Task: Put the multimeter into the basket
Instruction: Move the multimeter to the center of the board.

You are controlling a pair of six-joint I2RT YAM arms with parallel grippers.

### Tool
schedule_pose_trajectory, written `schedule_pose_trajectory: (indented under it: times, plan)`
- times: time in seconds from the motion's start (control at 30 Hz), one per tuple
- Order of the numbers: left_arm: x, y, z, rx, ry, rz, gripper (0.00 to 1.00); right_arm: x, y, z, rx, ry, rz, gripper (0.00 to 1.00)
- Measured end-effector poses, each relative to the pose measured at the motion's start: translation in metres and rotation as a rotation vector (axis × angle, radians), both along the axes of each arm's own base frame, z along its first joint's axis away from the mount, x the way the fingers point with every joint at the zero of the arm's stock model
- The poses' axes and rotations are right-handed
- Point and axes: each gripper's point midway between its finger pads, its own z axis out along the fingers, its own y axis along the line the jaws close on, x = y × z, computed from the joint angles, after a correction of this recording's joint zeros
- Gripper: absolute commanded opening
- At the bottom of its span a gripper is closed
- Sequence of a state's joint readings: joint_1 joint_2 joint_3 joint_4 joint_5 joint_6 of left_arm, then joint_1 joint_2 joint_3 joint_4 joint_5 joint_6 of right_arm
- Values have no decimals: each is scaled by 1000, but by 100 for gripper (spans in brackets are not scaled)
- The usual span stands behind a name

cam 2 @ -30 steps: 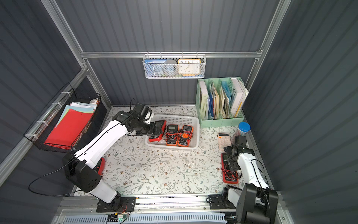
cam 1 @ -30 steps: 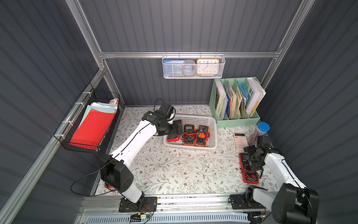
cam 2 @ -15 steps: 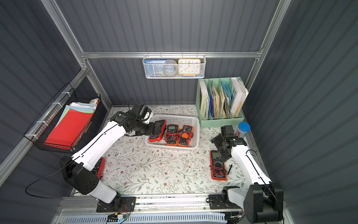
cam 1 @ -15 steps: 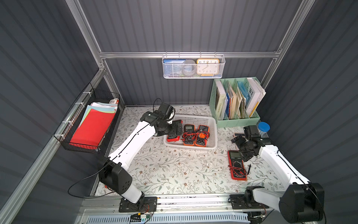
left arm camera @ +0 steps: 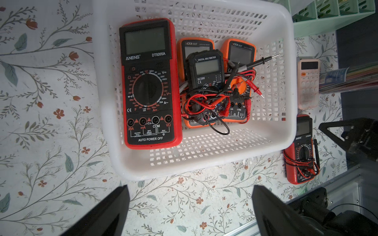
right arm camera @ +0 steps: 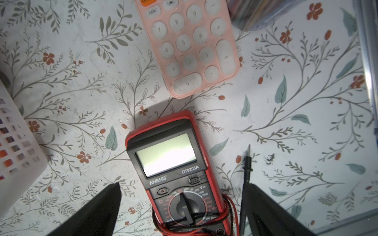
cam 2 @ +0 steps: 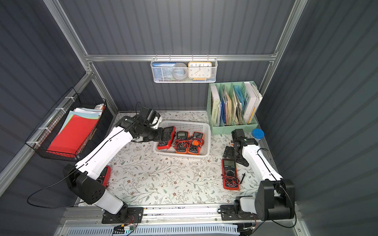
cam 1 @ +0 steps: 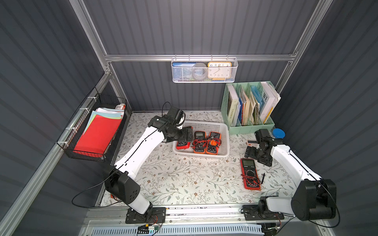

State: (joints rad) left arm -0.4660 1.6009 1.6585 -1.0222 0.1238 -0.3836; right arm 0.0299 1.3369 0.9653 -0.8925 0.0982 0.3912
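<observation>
I am hanging my right gripper (right arm camera: 184,185) open by the red multimeter (right arm camera: 165,155), which looks hard and chunky with floppy wires (right arm camera: 230,204), best pinched across its sides.

Both top views look down from high up on the whole table (cam 1: 173,179). The left wrist camera looks close at the white basket (left arm camera: 204,168), the right wrist camera closer at the red multimeter (right arm camera: 169,159). Both wrist views show that multimeter and the pink calculator (right arm camera: 194,47).
</observation>
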Motion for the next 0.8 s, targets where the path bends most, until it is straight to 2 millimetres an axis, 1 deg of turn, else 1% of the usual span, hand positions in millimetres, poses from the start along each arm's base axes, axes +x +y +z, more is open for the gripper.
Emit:
schedule_pose_trajectory:
  times: [0.1,0.23,0.4,0.47,0.63,0.8]
  plan:
    - [1,0,2,-2,-4,-1,99,-1,-3,-7,-17,33,5,99]
    - [2,-2,-1,-2,4,-3,99,-4,-4,-18,-17,47,-41,99]
    - [3,-4,-5,2,13,-6,99,-18,-1,-46,21,68,-132,99]
    - [2,-4,-5,3,13,-7,99,-21,4,-54,53,73,-163,99]
    - [2,-5,-5,3,13,-9,99,-15,16,-58,148,20,-218,99]
    - [2,-5,-5,3,12,-9,99,-20,33,-62,269,-22,-280,99]
